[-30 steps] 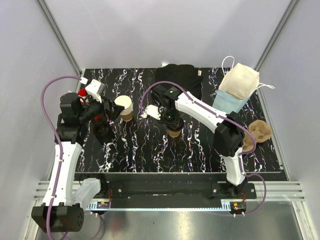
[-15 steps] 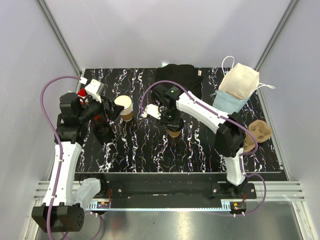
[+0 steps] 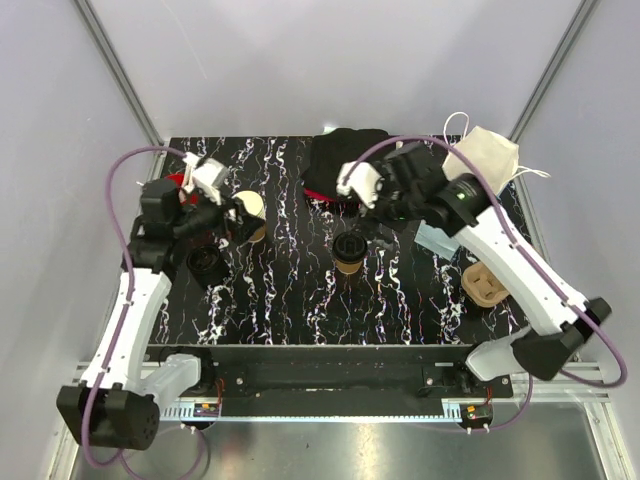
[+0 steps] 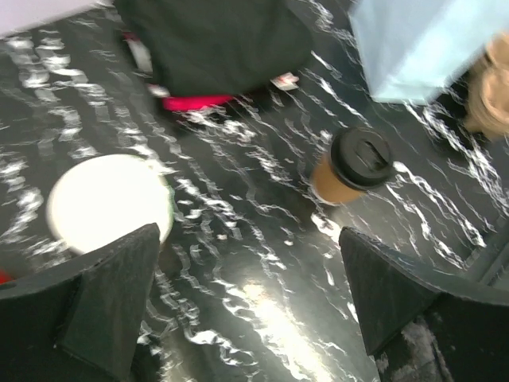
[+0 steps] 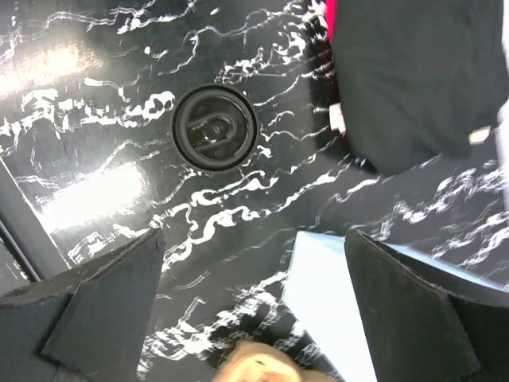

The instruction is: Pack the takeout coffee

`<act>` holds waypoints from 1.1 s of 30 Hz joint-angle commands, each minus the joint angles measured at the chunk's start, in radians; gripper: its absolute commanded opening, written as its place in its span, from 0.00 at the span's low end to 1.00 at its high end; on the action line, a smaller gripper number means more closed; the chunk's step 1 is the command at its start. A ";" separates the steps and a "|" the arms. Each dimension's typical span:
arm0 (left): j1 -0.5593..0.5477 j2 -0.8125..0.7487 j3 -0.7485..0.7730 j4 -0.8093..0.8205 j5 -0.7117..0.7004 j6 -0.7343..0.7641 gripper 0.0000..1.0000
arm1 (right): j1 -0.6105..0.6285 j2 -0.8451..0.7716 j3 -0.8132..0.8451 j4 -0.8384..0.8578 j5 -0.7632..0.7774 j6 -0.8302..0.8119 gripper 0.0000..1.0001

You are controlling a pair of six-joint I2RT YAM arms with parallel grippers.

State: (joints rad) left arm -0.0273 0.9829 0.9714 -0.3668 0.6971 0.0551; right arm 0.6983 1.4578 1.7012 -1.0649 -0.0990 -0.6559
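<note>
The takeout coffee [image 3: 349,250], a tan paper cup with a black lid, stands upright and free in the middle of the marble table. In the right wrist view its lid [image 5: 215,129] lies below and ahead of my right gripper [image 5: 254,318], which is open and holds nothing. From the top, the right gripper [image 3: 378,222] hovers just behind and right of the cup. My left gripper [image 3: 232,215] is open beside the nested cup stack [image 3: 250,210]. In the left wrist view the coffee [image 4: 354,167] stands well beyond the left gripper [image 4: 254,310].
A light blue paper bag [image 3: 440,232] with a cream bag [image 3: 482,155] on it stands at the back right. A brown cup carrier [image 3: 485,283] lies in front of it. A black cloth [image 3: 350,160] lies at the back; black lids [image 3: 205,265] and a red straw cup [image 3: 178,182] are at the left.
My right gripper has opened and lifted away from the coffee to the back right, its arm swinging out. The left gripper has shifted slightly toward the cup stack.
</note>
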 commanded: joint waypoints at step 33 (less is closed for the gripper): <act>-0.442 0.829 0.455 -0.006 0.024 -0.095 0.99 | -0.393 -0.030 -0.534 0.537 -0.553 0.391 0.80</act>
State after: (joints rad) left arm -0.4656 1.7813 1.3693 -0.4305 0.6518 -0.0002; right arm 0.3019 1.4380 1.1805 -0.5838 -0.6060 -0.2806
